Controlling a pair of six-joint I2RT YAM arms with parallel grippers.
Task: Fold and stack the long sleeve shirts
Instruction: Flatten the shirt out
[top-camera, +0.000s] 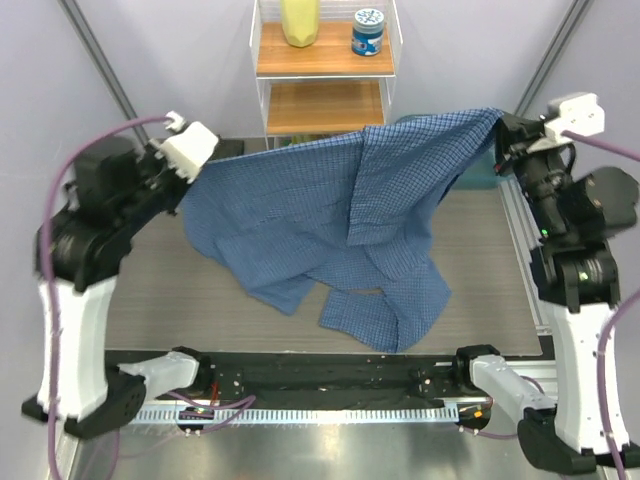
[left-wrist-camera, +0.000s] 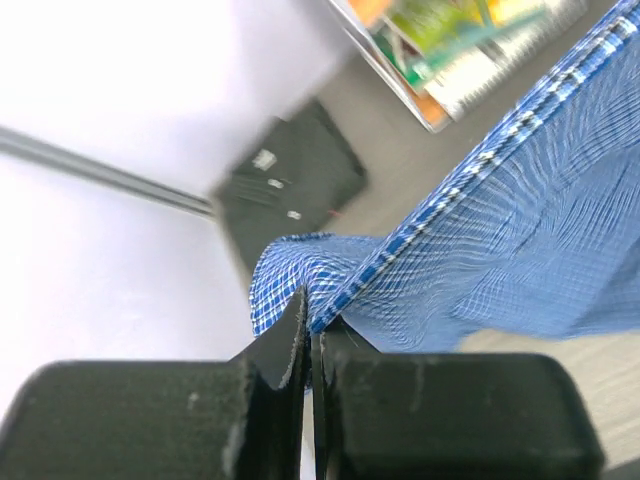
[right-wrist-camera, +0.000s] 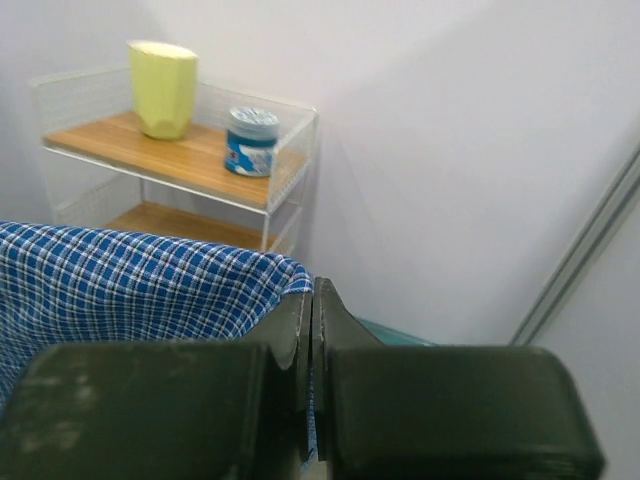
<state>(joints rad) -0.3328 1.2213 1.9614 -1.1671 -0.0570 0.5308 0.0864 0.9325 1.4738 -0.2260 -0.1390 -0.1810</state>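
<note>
Blue shirt (top-camera: 350, 220) held up over the table (top-camera: 170, 290) by both arms. Its lower folds trail onto the table's near half, right of centre. Above the table's left side, the left gripper (left-wrist-camera: 308, 318) is clamped tight on a hemmed edge of the shirt. Above the table's right side, slightly farther back, the right gripper (right-wrist-camera: 312, 300) is likewise pinched closed on a corner of the cloth. The span between them sags, creased. At the table's far edge stands a wire shelf (top-camera: 322, 62) bearing a yellow cup (top-camera: 300, 22) and a blue jar (top-camera: 368, 32).
</note>
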